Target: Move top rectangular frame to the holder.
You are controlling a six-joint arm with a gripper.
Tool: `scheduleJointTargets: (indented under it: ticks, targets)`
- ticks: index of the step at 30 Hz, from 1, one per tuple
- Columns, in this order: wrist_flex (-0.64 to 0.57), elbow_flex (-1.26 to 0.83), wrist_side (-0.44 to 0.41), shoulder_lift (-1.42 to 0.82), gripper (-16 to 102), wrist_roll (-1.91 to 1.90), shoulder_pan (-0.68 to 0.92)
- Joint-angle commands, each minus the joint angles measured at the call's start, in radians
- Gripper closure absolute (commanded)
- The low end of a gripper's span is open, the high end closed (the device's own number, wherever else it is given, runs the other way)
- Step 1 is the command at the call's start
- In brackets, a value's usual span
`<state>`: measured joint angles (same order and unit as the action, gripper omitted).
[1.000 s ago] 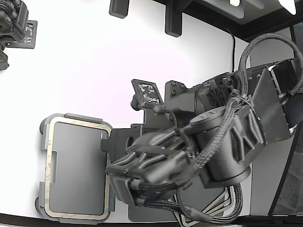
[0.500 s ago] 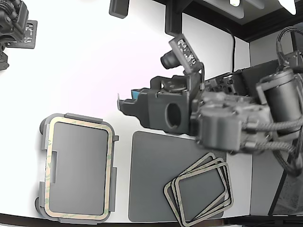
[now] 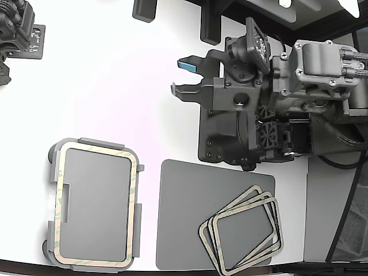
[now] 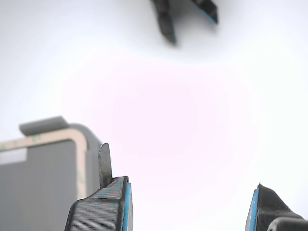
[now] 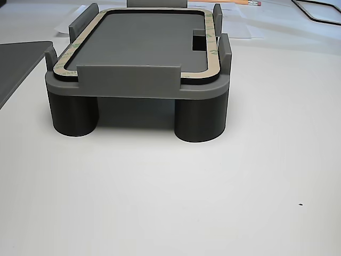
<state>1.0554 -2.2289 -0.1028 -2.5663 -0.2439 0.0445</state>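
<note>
- Frame [image 3: 96, 207] is sitting seated in holder [image 5: 128, 80], at 8 o'clock in the exterior view.
- Gripper [image 3: 185, 76] is hovering released, empty, at 1 o'clock.
- Placement judged done; nothing is calling for regrasp.

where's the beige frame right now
The beige frame lies seated on the grey holder at the exterior view's lower left, inside its edge tabs, left of the dark mat. The open gripper is up and away from it.
</note>
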Motion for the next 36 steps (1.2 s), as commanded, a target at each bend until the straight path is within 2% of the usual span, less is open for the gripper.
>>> scheduleJointTargets:
  ticks: [1,6,12,36]
  targets:
    - [-0.034,-0.067,0.006,-0.094,-14,0.092,-0.046]
    - [-0.124,-0.249,-0.005,-0.238,-14,0.106,-0.060]
    - [-0.087,-0.410,0.002,-0.390,-14,0.137,-0.057]
    - [-0.084,-0.408,-0.011,-0.390,-14,0.129,-0.055]
